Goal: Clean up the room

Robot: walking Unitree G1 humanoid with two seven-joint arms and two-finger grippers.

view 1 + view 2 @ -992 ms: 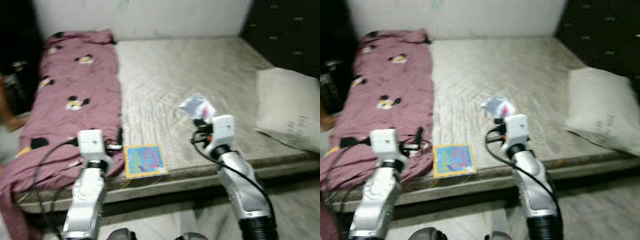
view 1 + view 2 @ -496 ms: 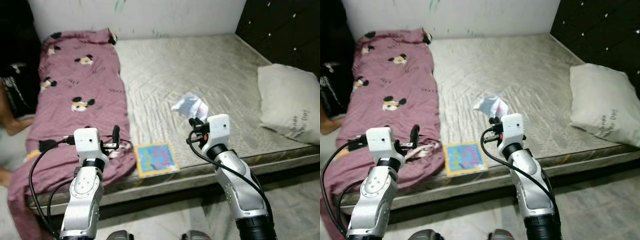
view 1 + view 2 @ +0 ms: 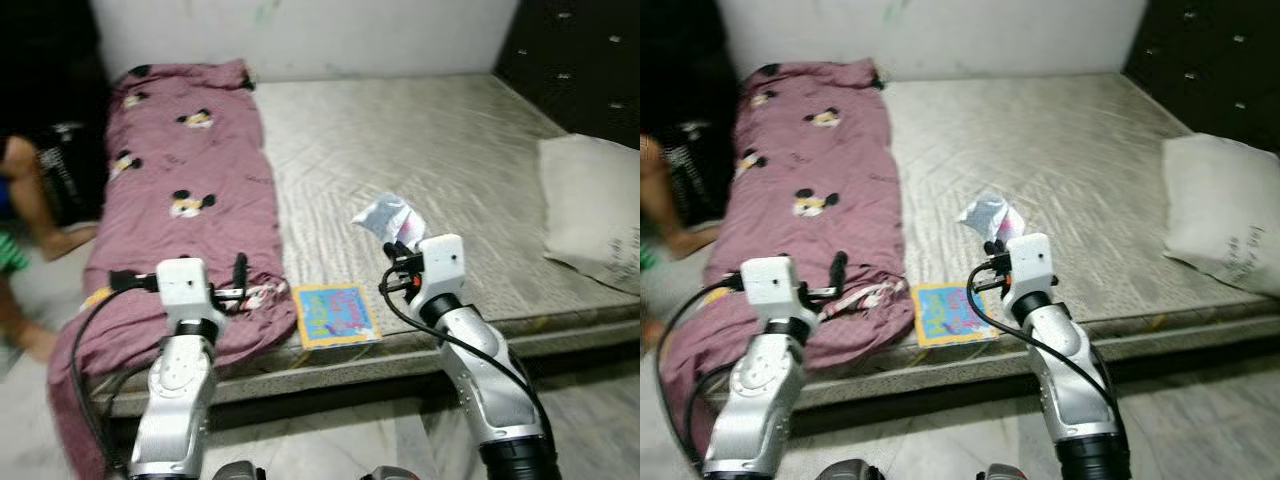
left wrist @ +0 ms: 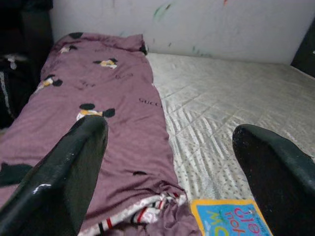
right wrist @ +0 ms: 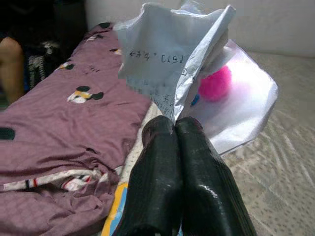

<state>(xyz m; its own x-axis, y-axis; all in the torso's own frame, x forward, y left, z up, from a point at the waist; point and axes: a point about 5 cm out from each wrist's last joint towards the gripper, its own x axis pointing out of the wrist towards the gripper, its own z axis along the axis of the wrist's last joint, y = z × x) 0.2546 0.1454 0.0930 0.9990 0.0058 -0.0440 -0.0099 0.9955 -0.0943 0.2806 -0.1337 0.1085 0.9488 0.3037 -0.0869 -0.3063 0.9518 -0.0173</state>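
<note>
pinching the crinkled sheet of paper between pressed-together fingers, the right gripper [image 3: 402, 252] now holds it clear of the mattress [image 3: 450, 150] — litter secured — while the left gripper [image 4: 172, 162], spread wide, hovers near the colourful booklet [image 3: 335, 312].

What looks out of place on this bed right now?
A colourful booklet lies at the mattress front edge beside the rumpled maroon blanket. The right gripper is pinched on a crumpled sheet of paper. The pillow sits skewed near the right edge.
</note>
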